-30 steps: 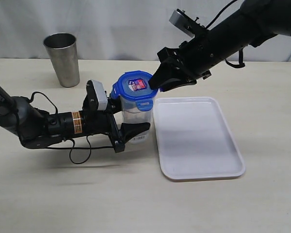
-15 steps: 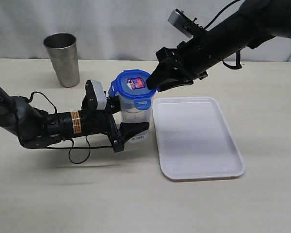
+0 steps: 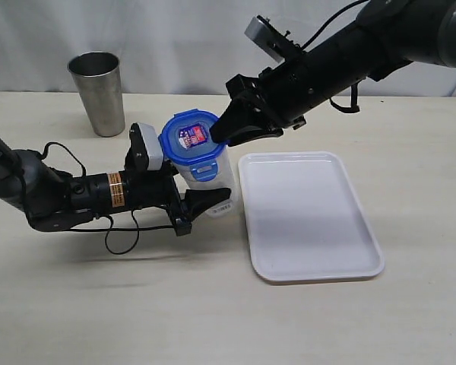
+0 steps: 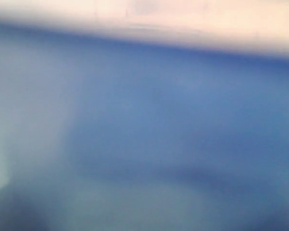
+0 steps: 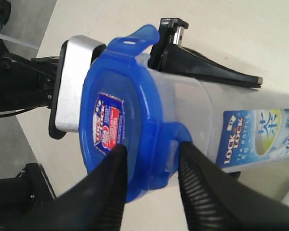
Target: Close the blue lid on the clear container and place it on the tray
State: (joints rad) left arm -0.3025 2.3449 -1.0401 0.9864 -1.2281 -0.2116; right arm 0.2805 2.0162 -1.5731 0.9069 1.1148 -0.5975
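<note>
Container [image 3: 210, 176] tilts leftward, lid [image 3: 188, 138] on, just beside tray [image 3: 311, 220] edge.

Round bright blue plastic lid [image 3: 188, 137] with red-and-white sticker: sat atop tall clear plastic container [image 3: 211, 181], tilted away from tray. Flat white rectangular plastic tray [image 3: 308, 215]: lay flat just beside container.

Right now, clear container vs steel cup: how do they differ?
The clear container is see-through plastic; the steel cup is opaque grey metal. The container carries the blue lid; the cup is open-topped. The container leans, held by the left gripper with the right gripper at its lid; the cup stands upright, untouched, at the back. Both are tall and narrow.
</note>
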